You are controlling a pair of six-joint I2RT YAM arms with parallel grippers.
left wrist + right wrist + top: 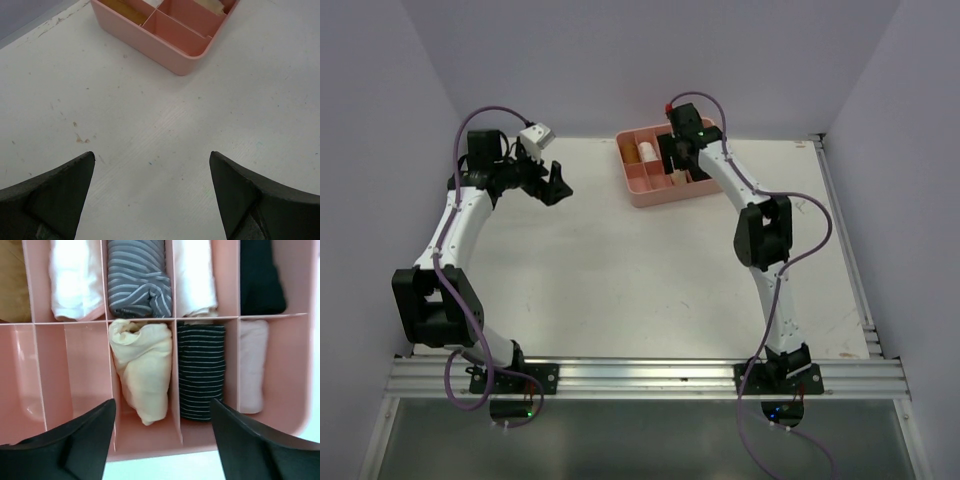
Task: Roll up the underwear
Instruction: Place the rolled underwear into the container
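While the right pincer (162, 407) hung wide over the tray (150, 442), cream rolled underwear (142, 367) lay beneath it. Left pincer (152, 160) stood wide above the worktop (150, 115).

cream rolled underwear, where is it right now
In the right wrist view, the cream roll sits in the lower row of the pink tray, just left of the black striped roll and directly below the grey striped roll.

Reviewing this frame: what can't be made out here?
- Top view: right claw hides much of the tray; rolls too small to tell.
- Right wrist view: top edge cuts off the back-row rolls.
- Left wrist view: top edge cuts off most of the tray.
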